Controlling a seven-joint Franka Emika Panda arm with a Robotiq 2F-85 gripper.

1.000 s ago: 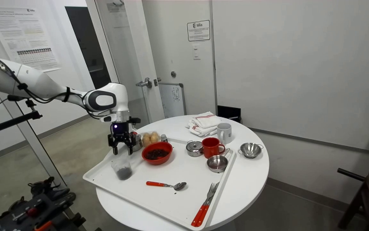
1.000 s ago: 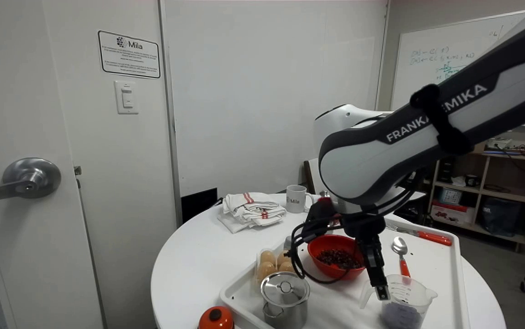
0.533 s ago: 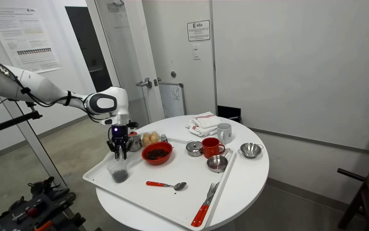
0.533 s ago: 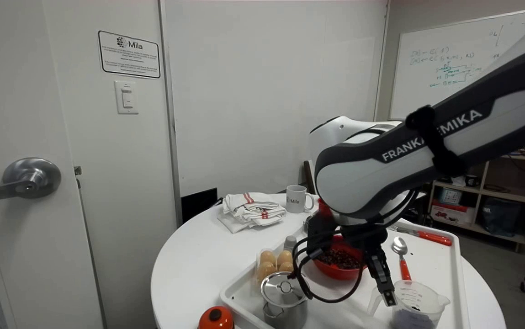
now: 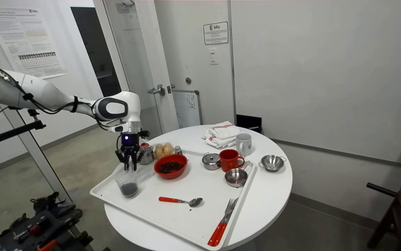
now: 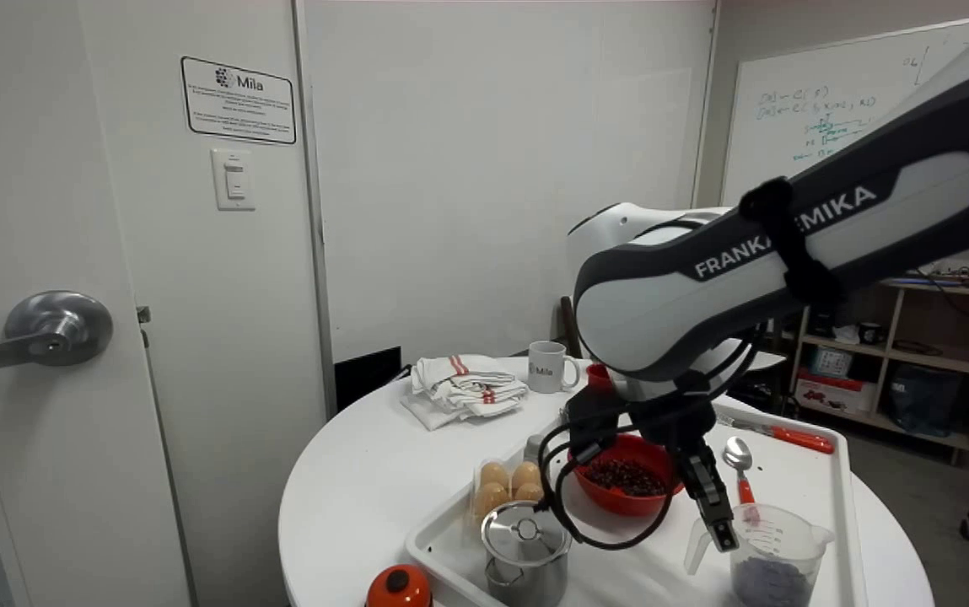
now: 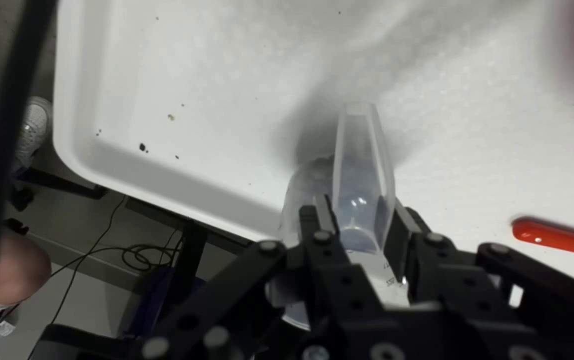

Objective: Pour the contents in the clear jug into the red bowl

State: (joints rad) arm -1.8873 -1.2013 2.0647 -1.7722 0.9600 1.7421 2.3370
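Note:
The clear jug stands upright, a dark mass filling its lower part, at the near-left corner of the tray; an exterior view shows the marked wall of the jug. My gripper is shut on the jug's handle, one finger on either side of it. In an exterior view the gripper points down at a slant over the jug's handle side. Whether the jug's base touches the tray is unclear. The red bowl, holding dark red bits, sits a short way off; its edge peeks into the wrist view.
The white tray also carries a spoon, a fork and knife, a lidded steel pot, eggs, a red mug and a small steel pan. A loose black cable hangs beside the wrist.
My jaws have closed around the handle. The jug first shifted away from the red bowl, then rose slightly together with the gripper.

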